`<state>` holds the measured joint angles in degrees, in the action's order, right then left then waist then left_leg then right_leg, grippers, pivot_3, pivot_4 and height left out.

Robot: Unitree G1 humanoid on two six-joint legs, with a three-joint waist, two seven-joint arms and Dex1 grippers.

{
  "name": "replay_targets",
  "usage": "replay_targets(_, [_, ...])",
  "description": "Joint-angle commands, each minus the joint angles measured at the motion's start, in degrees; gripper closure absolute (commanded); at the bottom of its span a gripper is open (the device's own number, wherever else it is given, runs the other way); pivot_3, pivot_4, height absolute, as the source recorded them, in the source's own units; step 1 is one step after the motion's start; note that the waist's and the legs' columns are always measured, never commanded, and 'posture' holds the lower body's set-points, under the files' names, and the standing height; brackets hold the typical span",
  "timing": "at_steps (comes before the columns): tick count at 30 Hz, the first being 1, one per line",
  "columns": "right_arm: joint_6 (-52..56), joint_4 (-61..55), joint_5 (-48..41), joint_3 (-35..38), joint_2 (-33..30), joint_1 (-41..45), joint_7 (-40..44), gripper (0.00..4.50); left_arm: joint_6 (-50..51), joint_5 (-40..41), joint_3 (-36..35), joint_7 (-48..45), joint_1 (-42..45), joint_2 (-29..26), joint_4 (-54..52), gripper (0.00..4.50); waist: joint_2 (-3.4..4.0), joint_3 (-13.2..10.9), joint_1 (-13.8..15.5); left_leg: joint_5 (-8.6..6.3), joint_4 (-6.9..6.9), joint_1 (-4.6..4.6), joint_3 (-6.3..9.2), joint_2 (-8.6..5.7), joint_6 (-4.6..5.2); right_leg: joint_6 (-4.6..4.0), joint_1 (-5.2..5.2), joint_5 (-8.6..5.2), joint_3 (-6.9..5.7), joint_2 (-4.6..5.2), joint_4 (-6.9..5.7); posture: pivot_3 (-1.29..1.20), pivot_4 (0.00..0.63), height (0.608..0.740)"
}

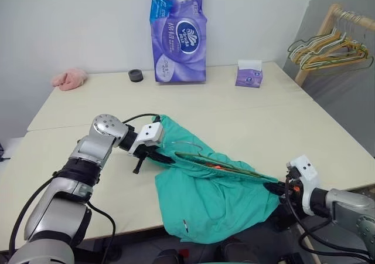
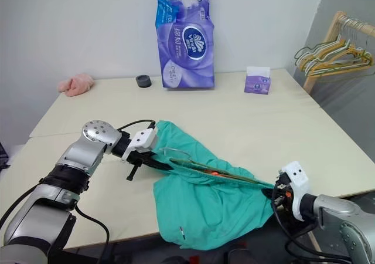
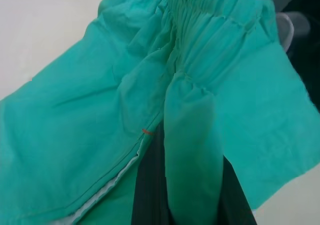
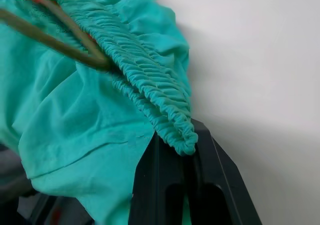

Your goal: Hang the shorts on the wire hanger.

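The surface (image 1: pixel 246 129) is a wide cream top made of two slabs, with a seam running across it.

The shorts (image 1: pixel 217 199) are spread across its near edge, stretched between the two claws: the upper part lies on the top, and the lower part hangs over the front edge. The gathered waistband runs in a taut diagonal line from the left claw down to the right one. A small white mark sits near the lower hem.

A tall purple pack of tissue rolls (image 1: pixel 179 35) stands upright at the far side, against the wall. At the far right, off the surface, a wooden rack (image 1: pixel 319 41) carries a bunch of yellow and pale-green hangers (image 1: pixel 331 50).

The left claw (image 1: pixel 159 156) is closed on the shorts' upper left end; in the left wrist view the cloth folds down between its dark fingers (image 3: pixel 150 195). The right claw (image 1: pixel 280 189) is clamped on the waistband's other end just off the near right corner; in the right wrist view the gathered elastic sits pinched between the black fingers (image 4: pixel 220 185).

The hanger (image 1: pixel 225 167) lies inside the waistband opening, its thin olive wire running along the elastic.

A pink cloth lump (image 1: pixel 70 78) rests at the far left, a small purple tissue box (image 1: pixel 249 74) at the far right, and a black round cap (image 1: pixel 136 75) beside the tall pack.
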<state>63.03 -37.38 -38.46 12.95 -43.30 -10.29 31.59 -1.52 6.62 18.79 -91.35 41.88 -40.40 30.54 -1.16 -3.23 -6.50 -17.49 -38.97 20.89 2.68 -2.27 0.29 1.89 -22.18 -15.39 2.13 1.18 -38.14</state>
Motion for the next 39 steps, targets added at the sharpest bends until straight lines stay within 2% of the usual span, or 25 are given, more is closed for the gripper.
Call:
replay_targets(1, [-1.45, -3.52, 0.23, 2.67, -4.09, -1.86, 2.64, 4.48, -1.16, -1.77, -1.85, 2.72, 2.25, -0.20, 1.95, 4.50, -0.01, -0.01, -0.03, 0.00, 0.00, 0.00, 0.00, 0.00, 0.00, 0.00, 0.00, 0.00, 0.00, 0.00, 0.00, -0.23, 0.047, 0.740])
replay_targets(5, [-2.73, -5.92, 0.82, 1.48, -6.89, -1.99, 3.68, 4.48, -1.54, -2.52, -1.85, 3.58, 2.59, 0.45, 2.56, 4.50, -0.03, -0.02, -0.04, 0.00, 0.00, 0.01, -0.02, 0.00, 0.00, 0.05, 0.00, -0.01, 0.02, 0.00, 0.02, -0.23, 0.049, 0.740])
replay_targets(9, [-2.97, -6.42, 1.31, -1.10, -8.29, 2.34, 2.80, 4.48, -2.31, -3.14, -1.93, 5.08, 3.00, 1.43, 2.95, 4.50, -0.02, -0.04, -0.12, 0.00, 0.00, 0.00, -0.02, 0.01, 0.00, 0.05, 0.00, -0.01, 0.03, 0.00, 0.03, -0.24, 0.051, 0.740])
replay_targets(15, [-2.41, -3.03, 4.38, -11.75, -7.96, 15.83, 1.75, 4.48, -2.05, -2.03, -3.05, 7.97, 2.53, 5.21, 1.65, 4.50, -0.04, -0.10, -0.18, 0.00, 0.00, 0.00, -0.04, 0.01, 0.00, 0.05, -0.01, 0.01, 0.04, 0.00, 0.07, -0.25, 0.050, 0.740])
replay_targets(21, [-1.63, -2.68, 4.94, -18.05, -7.71, 23.85, 3.32, 4.48, -3.06, -2.48, -2.92, 9.66, 1.55, 6.77, 2.00, 4.50, -0.02, -0.12, -0.21, 0.00, 0.02, 0.09, -0.01, 0.02, 0.01, 0.04, -0.08, 0.01, 0.03, 0.00, 0.08, -0.25, 0.045, 0.740])
replay_targets(29, [-3.60, -3.69, 6.74, -22.46, -9.94, 27.37, 7.08, 4.48, -5.42, -3.74, -2.86, 13.49, 0.84, 7.74, 3.79, 4.50, -0.02, -0.13, -0.35, -0.01, 0.02, 0.08, 0.01, 0.03, 0.01, 0.03, -0.08, 0.01, 0.01, 0.02, 0.09, -0.24, 0.042, 0.740])
replay_targets(33, [-5.54, -3.54, 9.94, -22.50, -12.08, 26.24, 6.90, 3.42, -5.47, -3.72, -2.75, 13.61, 0.05, 7.77, 3.00, 4.50, -0.01, -0.13, -0.41, -0.01, 0.02, 0.08, 0.00, 0.02, 0.01, 0.03, -0.08, 0.01, 0.02, 0.03, 0.09, -0.24, 0.042, 0.740])
replay_targets(39, [-3.59, -5.72, 6.30, -14.06, -14.14, 19.70, 8.82, 1.39, -5.76, -3.88, -2.83, 13.61, -0.44, 7.67, 2.59, 4.50, -0.02, -0.12, -0.22, -0.01, 0.02, 0.10, 0.01, 0.02, 0.01, 0.04, -0.08, 0.01, 0.01, 0.03, 0.10, -0.24, 0.033, 0.740])
